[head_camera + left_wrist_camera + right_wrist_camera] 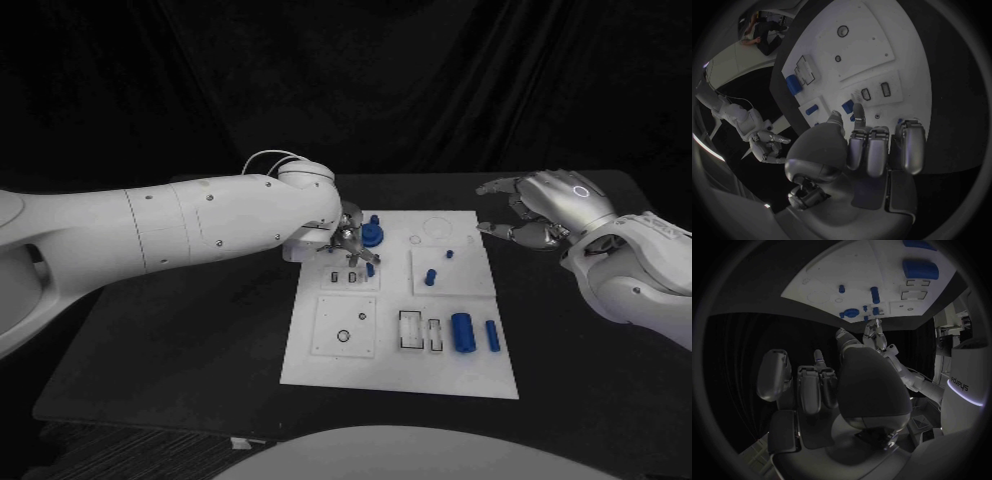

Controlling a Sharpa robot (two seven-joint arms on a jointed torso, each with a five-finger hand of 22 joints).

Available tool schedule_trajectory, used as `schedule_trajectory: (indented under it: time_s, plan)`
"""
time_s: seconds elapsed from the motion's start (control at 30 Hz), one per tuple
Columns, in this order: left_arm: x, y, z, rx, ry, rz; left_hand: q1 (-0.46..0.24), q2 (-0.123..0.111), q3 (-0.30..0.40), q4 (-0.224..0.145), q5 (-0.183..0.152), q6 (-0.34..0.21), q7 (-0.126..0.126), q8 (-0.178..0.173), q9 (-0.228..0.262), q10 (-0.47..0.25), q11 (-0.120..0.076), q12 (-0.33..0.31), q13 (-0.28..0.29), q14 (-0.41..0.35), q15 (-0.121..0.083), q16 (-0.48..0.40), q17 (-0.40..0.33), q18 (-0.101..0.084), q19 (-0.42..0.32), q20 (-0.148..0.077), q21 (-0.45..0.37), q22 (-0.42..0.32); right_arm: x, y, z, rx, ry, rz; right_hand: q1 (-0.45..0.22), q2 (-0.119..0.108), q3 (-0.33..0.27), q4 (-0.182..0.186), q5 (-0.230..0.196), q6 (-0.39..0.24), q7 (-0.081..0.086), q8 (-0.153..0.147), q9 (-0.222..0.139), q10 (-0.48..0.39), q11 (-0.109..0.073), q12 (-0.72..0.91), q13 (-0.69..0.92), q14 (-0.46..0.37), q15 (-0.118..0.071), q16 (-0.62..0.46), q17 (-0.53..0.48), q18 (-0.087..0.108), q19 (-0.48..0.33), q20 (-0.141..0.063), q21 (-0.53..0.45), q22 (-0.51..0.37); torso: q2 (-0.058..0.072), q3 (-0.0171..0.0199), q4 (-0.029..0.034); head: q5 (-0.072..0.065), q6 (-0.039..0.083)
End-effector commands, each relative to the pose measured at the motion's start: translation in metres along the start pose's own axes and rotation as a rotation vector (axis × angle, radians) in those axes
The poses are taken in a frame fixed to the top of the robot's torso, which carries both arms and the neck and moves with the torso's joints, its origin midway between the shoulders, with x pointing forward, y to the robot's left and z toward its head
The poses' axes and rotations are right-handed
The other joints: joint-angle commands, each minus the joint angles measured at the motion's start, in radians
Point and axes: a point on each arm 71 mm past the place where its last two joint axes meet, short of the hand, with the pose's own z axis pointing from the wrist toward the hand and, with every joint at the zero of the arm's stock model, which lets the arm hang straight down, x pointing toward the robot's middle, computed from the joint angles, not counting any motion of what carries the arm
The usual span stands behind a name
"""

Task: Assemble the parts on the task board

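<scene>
The left robot hand is lowered over the far-left quarter of the task board, fingertips down beside the small blue peg next to the two narrow slots. The left wrist view shows the peg just ahead of the fingertips, with the other fingers curled in. Whether the peg is pinched or merely touched cannot be told.

The right robot hand hovers off the board's far-right corner above the black worktop, fingers apart, holding nothing.

Parts on the board: a round blue knob just beyond the left robot hand; two small blue pegs on the right-hand panel; a large blue cylinder and a slimmer blue pin lying near the front-right, beside the rectangular recess. The round socket at front-left stands unfilled. Assembly appears far from complete.

Risks identified:
- The peg is small and smooth; a fingertip pinch with little contact could let it twist or drop, and it could roll off the board.
- The knob stands very close to the working fingers; a sideways shift of the hand could knock it.
- If the peg meets a slot tilted, it may jam at the rim, and downward force could shift the unclamped board.
- The head view of the contact point is small, so misalignment could go unnoticed.
</scene>
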Motion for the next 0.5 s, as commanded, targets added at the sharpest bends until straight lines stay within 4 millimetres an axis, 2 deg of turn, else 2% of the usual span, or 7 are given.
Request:
schedule_trajectory:
  time_s: [0.03, 0.17, 0.37, 0.5]
  plan:
    - [0.0003, -0.0041, 0.0019, 0.035, -0.032, -0.023, 0.012, 0.001, 0.006, -0.002, 0.007, 0.007, 0.002, -0.008, 0.002, 0.106, -0.004, 0.003, 0.262, 0.106, -0.005, 0.003, 0.263, -0.007, -0.007, 0.000, -0.005, 0.064, -0.0017, -0.0007, -0.0010, 0.019, -0.027, 0.007, 0.006, 0.004, -0.001, -0.007, -0.006, 0.009, 0.000, 0.007, -0.001, 0.104, 0.004, 0.003, 0.263, 0.098, 0.005, -0.002, 0.237, 0.009, 0.006, 0.003, 0.003, 0.170, -0.003, 0.0019, -0.0021, -0.002, -0.005]
    - [0.0021, -0.0055, 0.0043, 0.038, -0.029, -0.025, 0.014, 0.001, 0.010, -0.003, 0.010, 0.006, 0.004, -0.022, 0.004, 0.106, -0.003, 0.003, 0.262, 0.106, -0.004, 0.003, 0.263, -0.005, -0.012, 0.001, -0.008, 0.060, -0.0016, -0.0021, -0.0014, 0.023, -0.025, 0.005, 0.005, 0.005, -0.002, -0.006, -0.008, 0.010, -0.001, 0.007, -0.002, 0.104, 0.004, 0.003, 0.263, 0.098, 0.005, -0.003, 0.237, 0.009, 0.006, 0.003, 0.002, 0.170, -0.005, 0.0024, 0.0005, -0.001, -0.009]
    - [0.0079, -0.0077, 0.0093, 0.045, -0.026, -0.034, 0.013, 0.002, 0.014, -0.003, 0.012, 0.007, 0.006, -0.036, 0.005, 0.106, -0.001, 0.003, 0.262, 0.106, -0.003, 0.003, 0.263, -0.004, -0.020, 0.002, -0.013, 0.054, -0.0014, -0.0038, -0.0017, 0.028, -0.025, 0.002, 0.003, 0.005, -0.002, -0.005, -0.009, 0.010, -0.001, 0.006, -0.002, 0.104, 0.004, 0.003, 0.263, 0.098, 0.005, -0.004, 0.236, 0.009, 0.007, 0.002, 0.003, 0.170, -0.007, 0.0030, -0.0014, 0.003, -0.015]
    - [0.0102, -0.0084, 0.0114, 0.047, -0.024, -0.037, 0.016, 0.003, 0.019, -0.005, 0.017, 0.009, 0.006, -0.045, 0.005, 0.106, -0.001, 0.003, 0.262, 0.106, -0.002, 0.003, 0.263, -0.003, -0.021, 0.003, -0.014, 0.053, -0.0013, -0.0041, -0.0014, 0.028, -0.024, 0.002, 0.002, 0.006, -0.003, -0.004, -0.010, 0.011, -0.001, 0.006, -0.002, 0.104, 0.004, 0.003, 0.263, 0.097, 0.005, -0.006, 0.235, 0.009, 0.007, 0.002, 0.004, 0.170, -0.008, 0.0035, -0.0007, -0.001, -0.018]
